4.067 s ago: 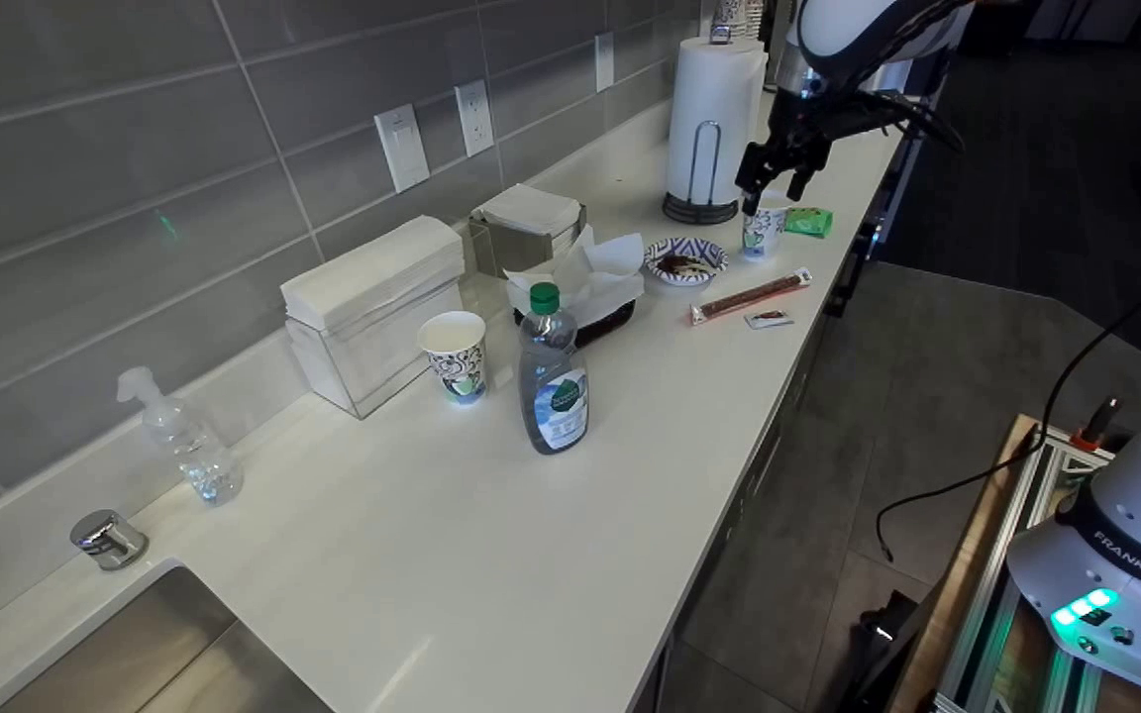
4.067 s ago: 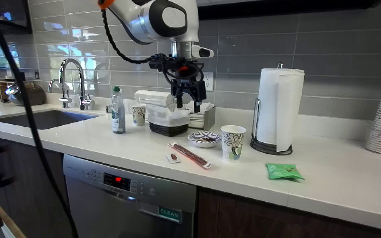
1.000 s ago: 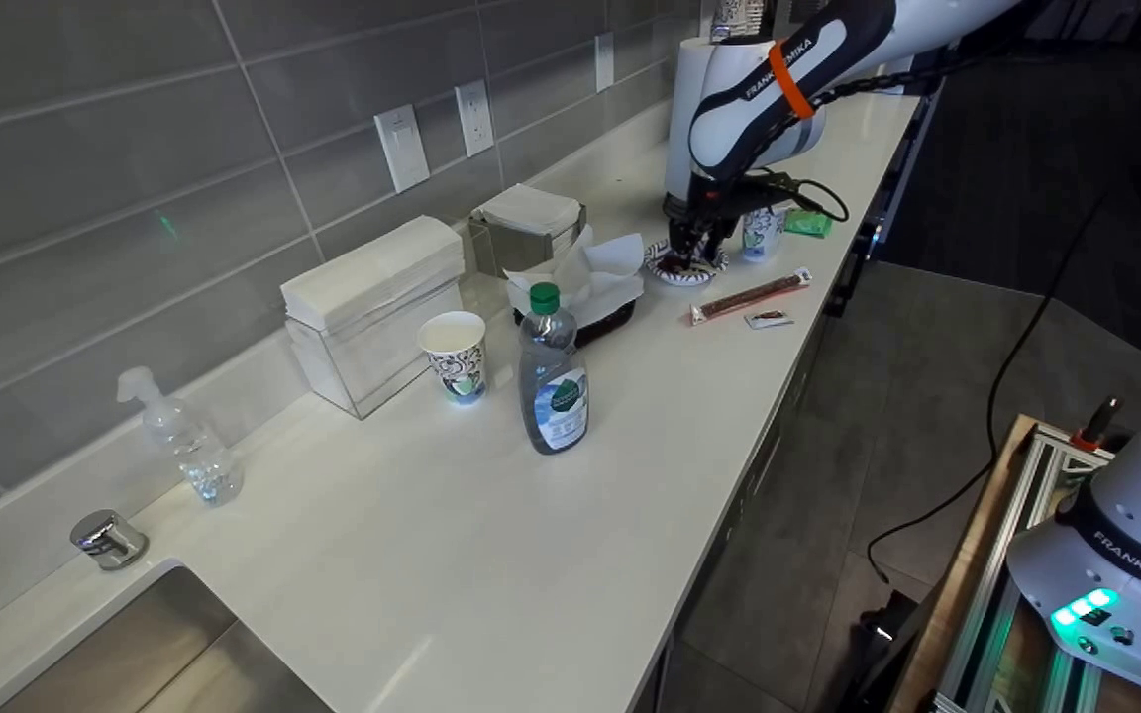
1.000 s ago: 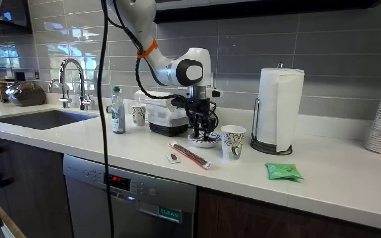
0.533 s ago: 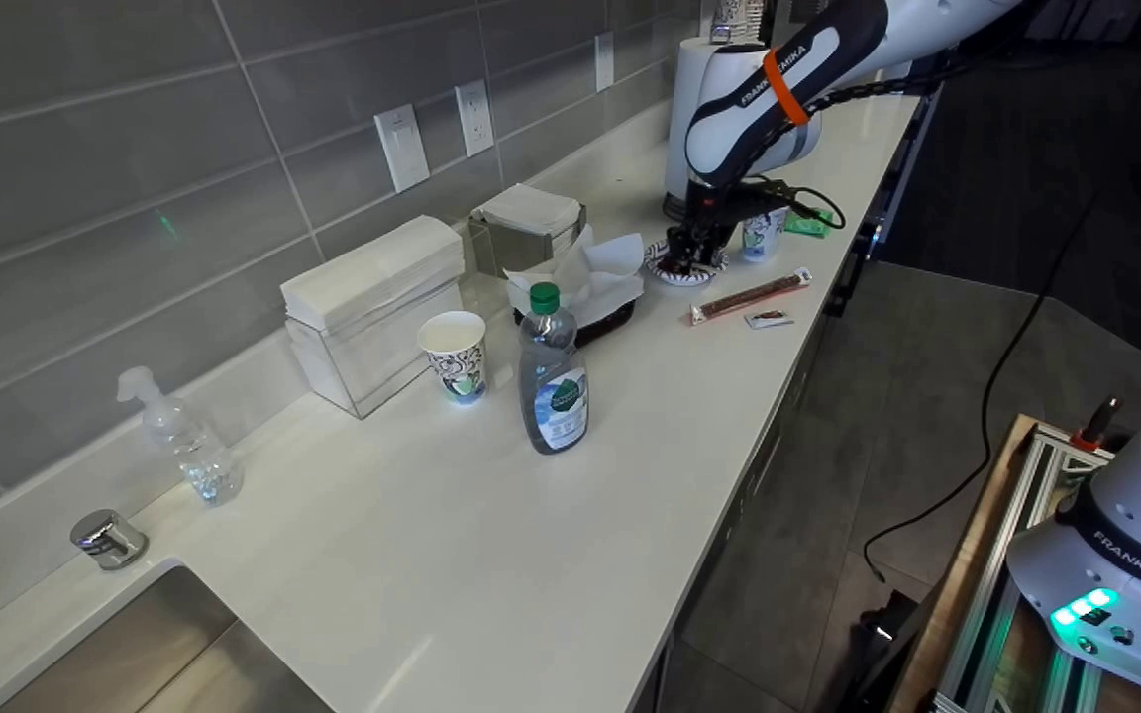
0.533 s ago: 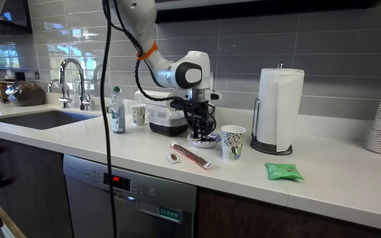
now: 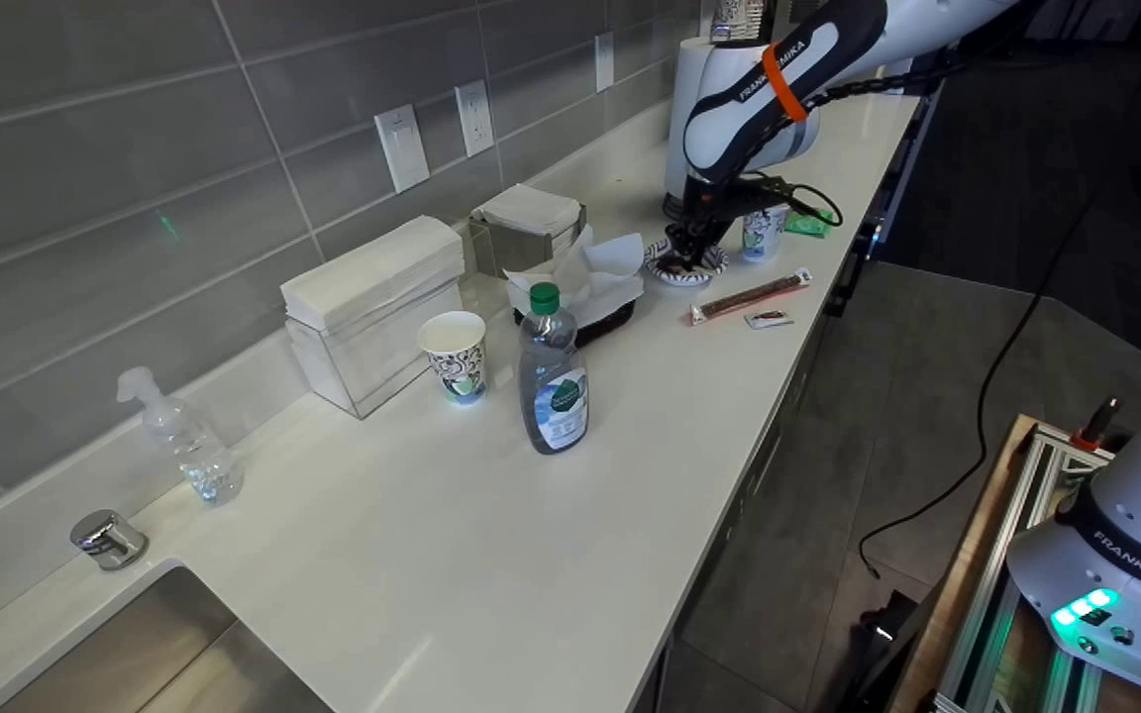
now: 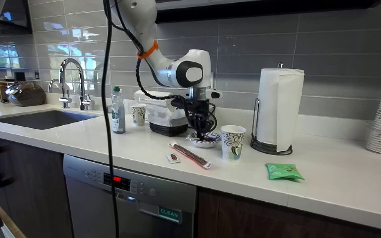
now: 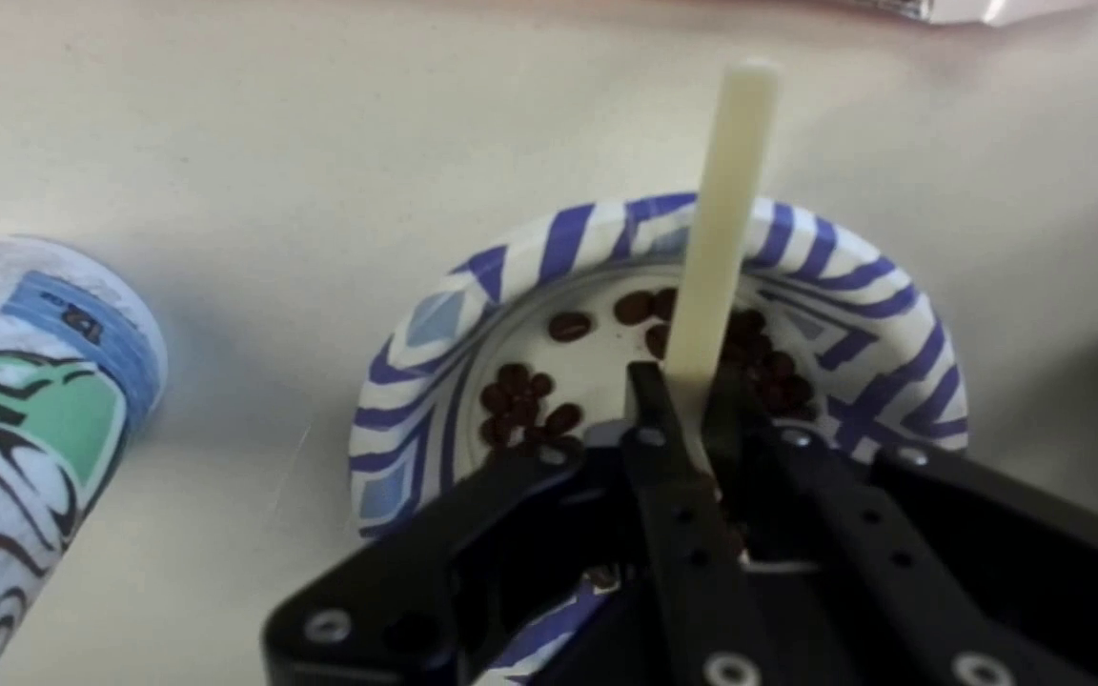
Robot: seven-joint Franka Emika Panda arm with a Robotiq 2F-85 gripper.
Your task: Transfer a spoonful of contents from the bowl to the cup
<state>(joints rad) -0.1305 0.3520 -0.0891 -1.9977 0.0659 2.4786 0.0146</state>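
The gripper (image 9: 687,389) pinches a pale handle (image 9: 725,210), presumably the spoon's, pointing to 12 o'clock in the wrist view; its scooping end is hidden. Beneath sits the bowl (image 9: 404,410) of brown beans (image 9: 516,395); once lifted, the handle could pivot between the fingers (image 9: 649,395) and spill. At 9 o'clock, just beside the bowl, stands the paper cup (image 9: 30,419); a low swing could topple it. Its blue band (image 9: 82,322) seems to read "12". The arm (image 7: 828,59) bears "FRANKA EMIKA", part-covered; a green sign (image 8: 170,214) reads "CLEAN".
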